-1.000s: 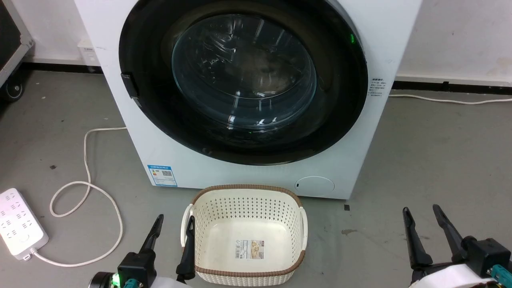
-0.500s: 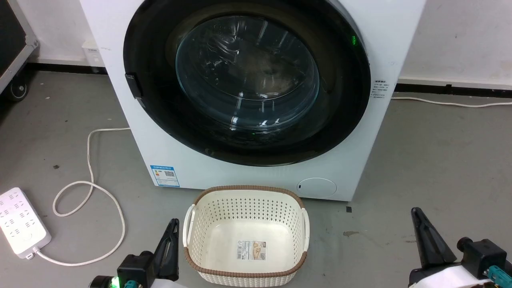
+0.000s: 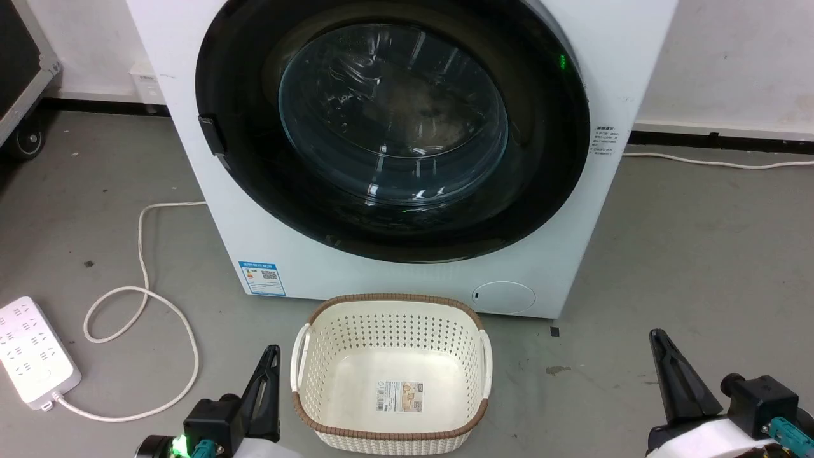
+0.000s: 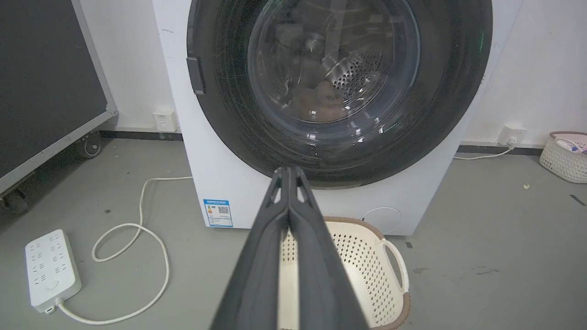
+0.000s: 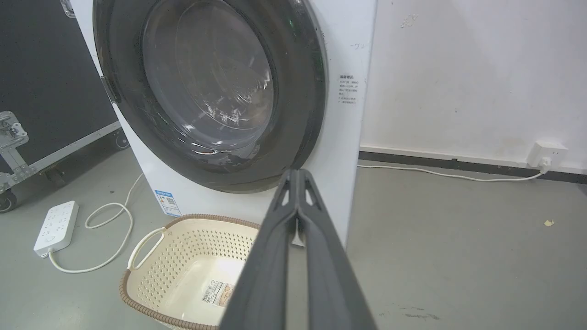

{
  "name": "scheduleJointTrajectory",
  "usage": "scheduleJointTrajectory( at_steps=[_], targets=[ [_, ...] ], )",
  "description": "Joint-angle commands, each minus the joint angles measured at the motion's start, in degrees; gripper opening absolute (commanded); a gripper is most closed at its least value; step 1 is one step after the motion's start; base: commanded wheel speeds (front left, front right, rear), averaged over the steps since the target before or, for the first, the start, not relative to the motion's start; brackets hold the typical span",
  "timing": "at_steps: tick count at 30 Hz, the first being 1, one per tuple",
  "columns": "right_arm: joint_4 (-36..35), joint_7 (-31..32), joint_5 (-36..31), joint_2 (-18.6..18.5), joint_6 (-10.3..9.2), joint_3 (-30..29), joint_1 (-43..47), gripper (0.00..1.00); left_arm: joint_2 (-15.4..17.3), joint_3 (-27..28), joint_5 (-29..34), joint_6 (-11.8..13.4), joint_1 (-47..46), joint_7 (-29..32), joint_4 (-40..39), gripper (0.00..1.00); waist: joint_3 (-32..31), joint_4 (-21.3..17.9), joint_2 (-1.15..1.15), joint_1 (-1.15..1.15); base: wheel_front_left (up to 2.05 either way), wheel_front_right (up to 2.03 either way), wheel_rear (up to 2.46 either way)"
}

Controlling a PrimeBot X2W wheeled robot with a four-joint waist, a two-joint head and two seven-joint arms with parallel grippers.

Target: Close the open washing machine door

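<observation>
The left gripper [image 3: 272, 357], two long dark fingers pressed tip to tip and holding nothing, sits low near the floor, just beside the left handle of a cream perforated plastic laundry basket [image 3: 394, 331] with a brown woven rim. The right gripper [image 3: 658, 346] is likewise clenched and empty, low on the other side and well apart from the basket. Beyond the basket stands the white boxy front-loading washing machine [image 3: 356, 273]. Its large round glossy black door with a bulging clear glass window [image 3: 391, 121] lies flat against the front, with no gap visible around its edge in the head view or either wrist view. A small black tab [image 3: 210, 137] marks the door's left rim. A white power strip [image 3: 35, 353] and looped white cable [image 3: 143, 292] lie on the grey floor to the left. Judging from this, the closing step looks finished or nearly so, though whether the latch has caught cannot be told. If it has not, the next move calls for a firm push with closed fingers on the door's left rim near the tab.
</observation>
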Motion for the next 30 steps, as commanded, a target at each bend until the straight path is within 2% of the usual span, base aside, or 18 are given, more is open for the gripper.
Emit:
scheduleJointTrajectory(
  at_steps=[1,30],
  targets=[
    [-0.5,0.2,-0.4,0.4,-0.01,0.1,-0.2,0.00,-0.2,0.3,0.3,0.0,-0.3,0.4,-0.3,0.00,0.0,0.0,0.00,0.00,0.00,0.00,0.00],
    [-2.7,3.4,-2.5,1.2,-0.02,0.4,-0.4,0.00,-0.5,1.9,2.1,0.0,-0.8,3.8,-2.4,0.00,0.3,0.0,0.00,0.00,0.00,0.00,0.00]
  ],
)
